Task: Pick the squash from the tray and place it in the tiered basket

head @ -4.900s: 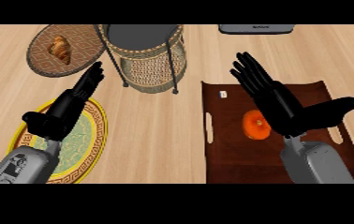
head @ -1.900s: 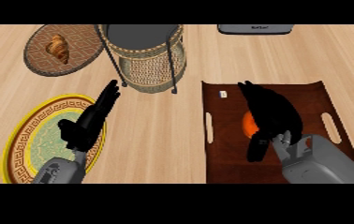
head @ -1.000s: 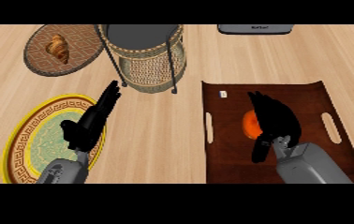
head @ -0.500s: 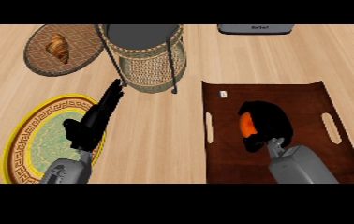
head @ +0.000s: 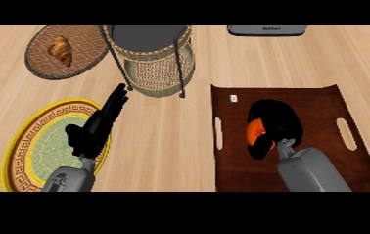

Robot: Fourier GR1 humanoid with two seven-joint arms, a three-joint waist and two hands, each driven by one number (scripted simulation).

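The orange squash (head: 256,130) lies on the dark brown tray (head: 318,101) at the right, mostly hidden. My right hand (head: 277,120) covers it from above with fingers curled round it; only an orange sliver shows at the hand's left side. The tiered wicker basket (head: 155,57) with a dark top and black wire legs stands at the upper middle. My left hand (head: 98,125) is open, fingers straight and pointing up toward the basket, over the right edge of a yellow-rimmed plate.
A yellow-rimmed green plate (head: 33,150) sits at the lower left. A brown patterned plate (head: 43,66) with a croissant (head: 60,51) is at the upper left. A grey appliance (head: 267,30) shows at the top edge. Bare wooden counter lies between basket and tray.
My right hand has curled its fingers down over the squash, from spread open above the tray to closed round it. The left hand stays nearly still.
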